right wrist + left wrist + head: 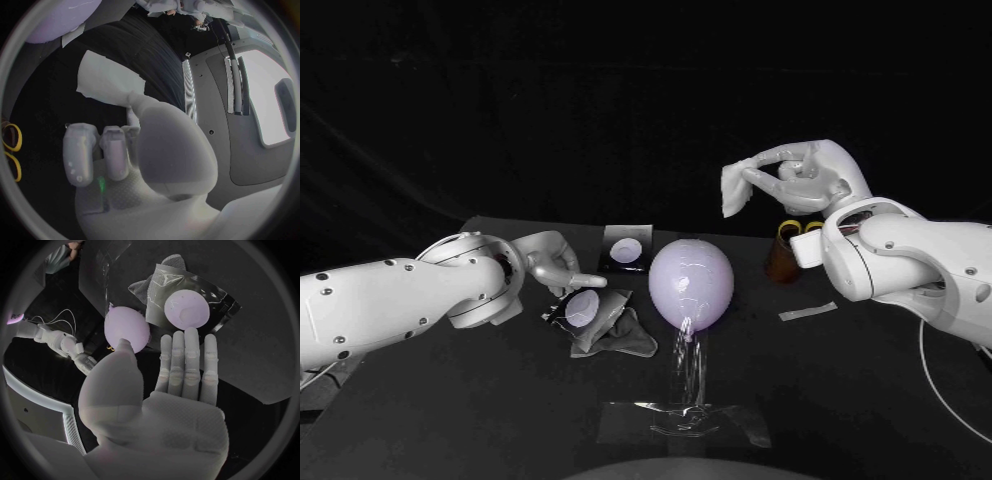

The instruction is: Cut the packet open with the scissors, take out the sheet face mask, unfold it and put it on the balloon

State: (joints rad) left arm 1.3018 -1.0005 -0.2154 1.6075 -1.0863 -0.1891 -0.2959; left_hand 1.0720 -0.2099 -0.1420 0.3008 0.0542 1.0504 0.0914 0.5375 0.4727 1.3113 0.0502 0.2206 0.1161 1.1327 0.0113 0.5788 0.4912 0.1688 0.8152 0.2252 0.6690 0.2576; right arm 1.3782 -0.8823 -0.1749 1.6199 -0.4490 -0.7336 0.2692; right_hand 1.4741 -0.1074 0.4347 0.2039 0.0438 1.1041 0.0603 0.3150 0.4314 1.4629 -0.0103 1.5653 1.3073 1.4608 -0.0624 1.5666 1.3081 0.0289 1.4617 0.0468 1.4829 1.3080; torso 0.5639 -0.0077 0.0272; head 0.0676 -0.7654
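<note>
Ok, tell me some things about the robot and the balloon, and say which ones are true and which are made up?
1. The right hand holds the white face mask up in the air. True.
2. The mask is already on the balloon. False: the balloon is bare.
3. The left hand holds the scissors. False: its fingers hold nothing, and the scissors are over by the right arm.
4. A packet lies beside the balloon. True.

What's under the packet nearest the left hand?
A grey crumpled piece pokes out from under the packet; how far it runs beneath is covered. The left hand hovers open by it.
</note>
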